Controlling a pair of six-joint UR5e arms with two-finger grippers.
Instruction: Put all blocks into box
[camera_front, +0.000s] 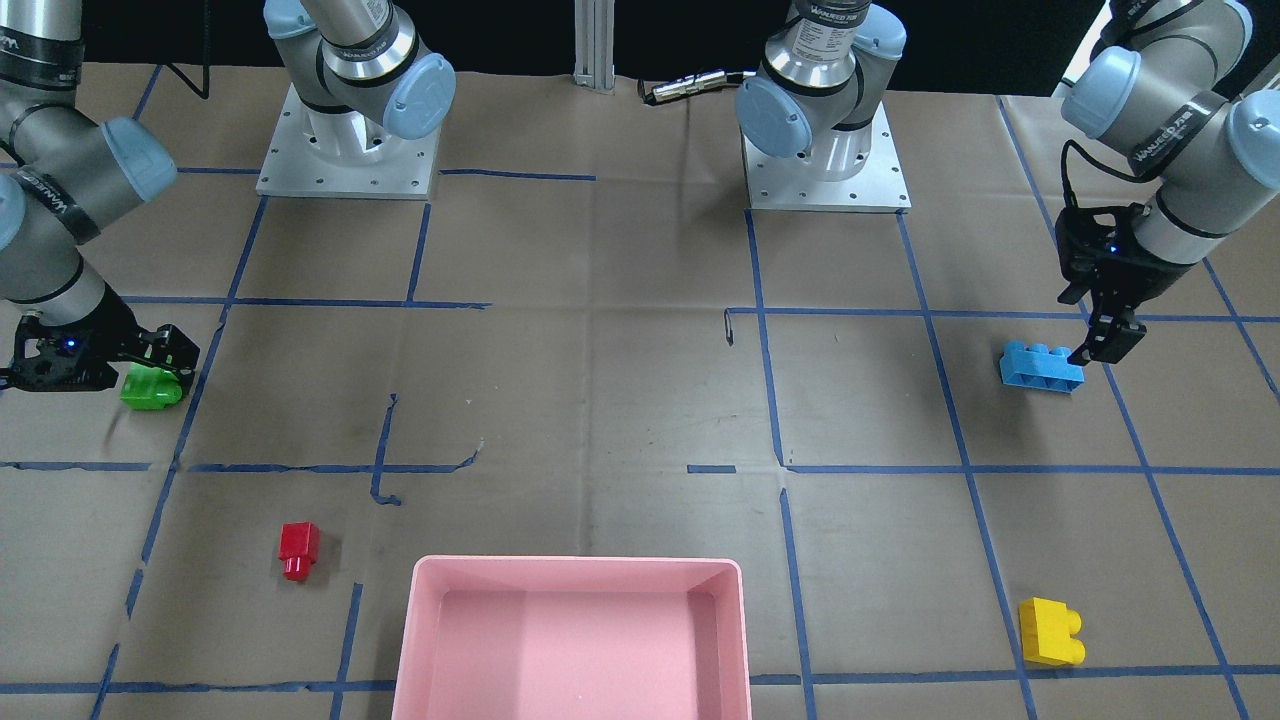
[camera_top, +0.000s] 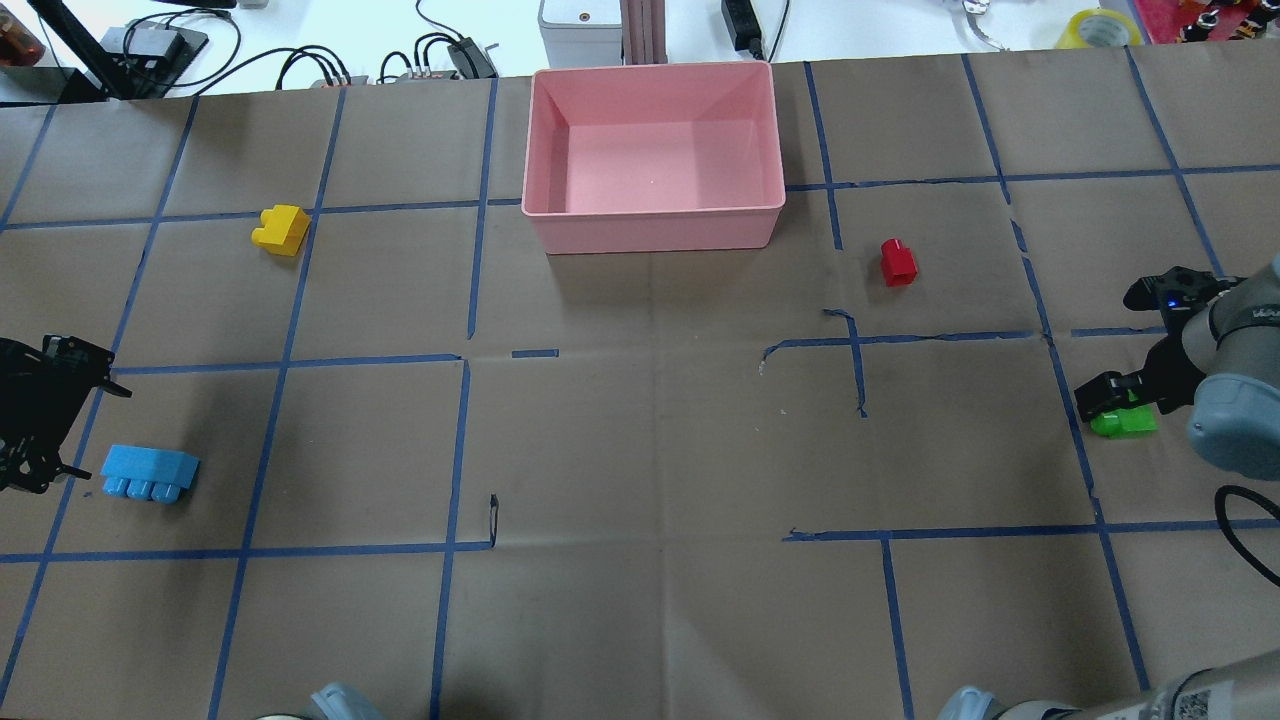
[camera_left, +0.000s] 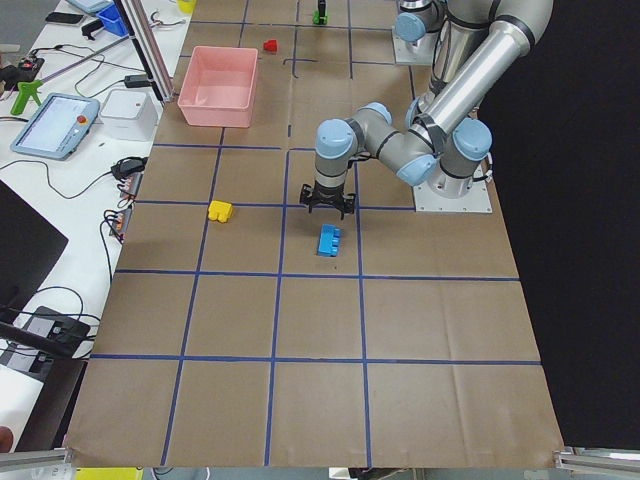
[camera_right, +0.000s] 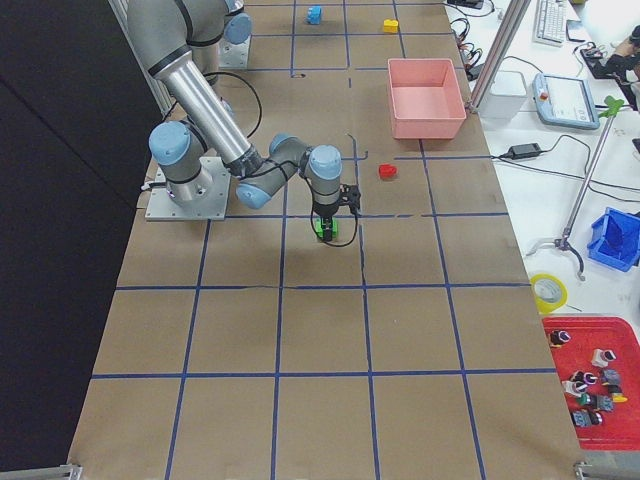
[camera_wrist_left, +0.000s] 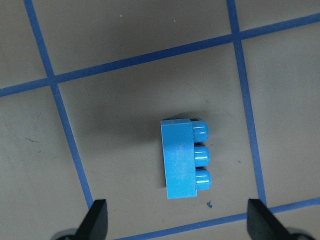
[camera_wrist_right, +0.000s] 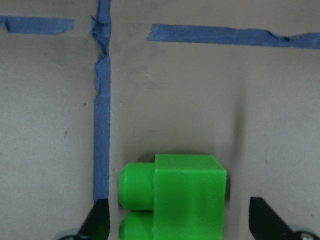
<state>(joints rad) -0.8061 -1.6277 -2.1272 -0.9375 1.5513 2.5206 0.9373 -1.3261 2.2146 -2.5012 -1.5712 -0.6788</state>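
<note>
We see the left gripper (camera_front: 1098, 345) at the right edge of the front-facing view, pointing down at the table (camera_front: 620, 400) with its jaws spread wide. In its wrist view the two fingertips (camera_wrist_left: 98, 217) stand far apart in the bottom corners. The blue brick (camera_wrist_left: 182, 160) lies just above them near the middle of the frame, on its side with three studs pointing right. It is ahead of the fingers rather than between them, and touches neither.

The right gripper (camera_front: 172, 365) sits low at the left edge of the front-facing view, and it too is open. In its wrist view the green brick (camera_wrist_right: 185, 197) lies at the bottom centre, between the two fingertips (camera_wrist_right: 101, 220). A strip of brown paper shows on each side of it, so we judge that it is straddled but not clamped.

The pink box (camera_front: 575, 566) stands at the bottom centre of the front-facing view. The red brick (camera_front: 298, 550) lies near it in the lower left. The yellow brick (camera_front: 1050, 631) lies in the lower right, well apart from the box. All four bricks rest on the table, outside the box.
</note>
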